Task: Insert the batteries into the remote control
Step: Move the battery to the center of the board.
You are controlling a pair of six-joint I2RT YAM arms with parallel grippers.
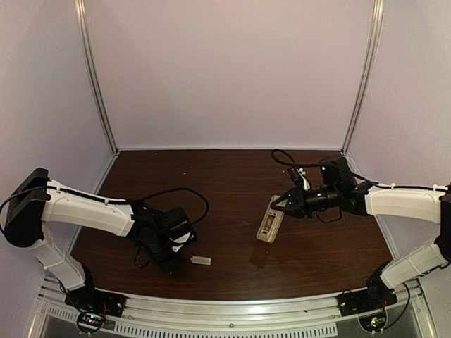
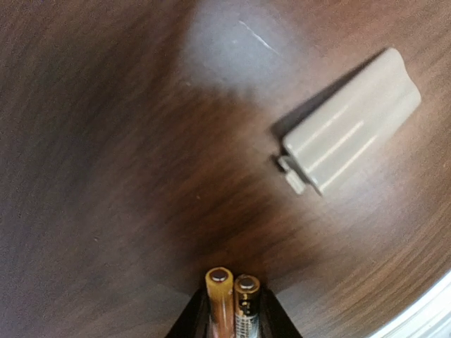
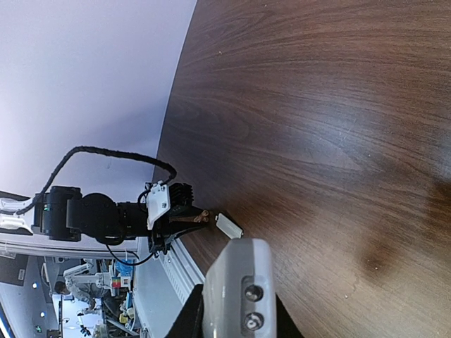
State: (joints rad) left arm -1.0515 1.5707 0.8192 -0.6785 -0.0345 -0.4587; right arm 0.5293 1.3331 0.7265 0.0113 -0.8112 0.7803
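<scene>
The left end effector (image 2: 232, 322) sits low at the bottom middle of its wrist view. Its dark fingers press against either side of the 2 batteries (image 2: 232, 299), so it looks clenched on them. They lie side by side with their tips pointing away from the wrist. Gripping both as 1 bundle probably saves a second pick, though each cell will have to seat separately, which looks awkward.

Up and to the right in that view, the grey cover (image 2: 349, 127) lies flat on the brown counter (image 2: 106, 176), apart from everything else. It was likely set there to keep the bay open and the working area free.

The right end effector (image 3: 236, 320) is clenched on the remote (image 3: 238, 282), gripping its long sides at the bottom middle of its wrist view. In the overhead view the remote sits right of center. It is angled and seems lifted off the counter, with a shadow below it. Steadying it this way would give the other arm a fixed target. I cannot tell whether the bay faces up.

The 2 arms are well apart, so the batteries have yet to be carried across to the remote.
</scene>
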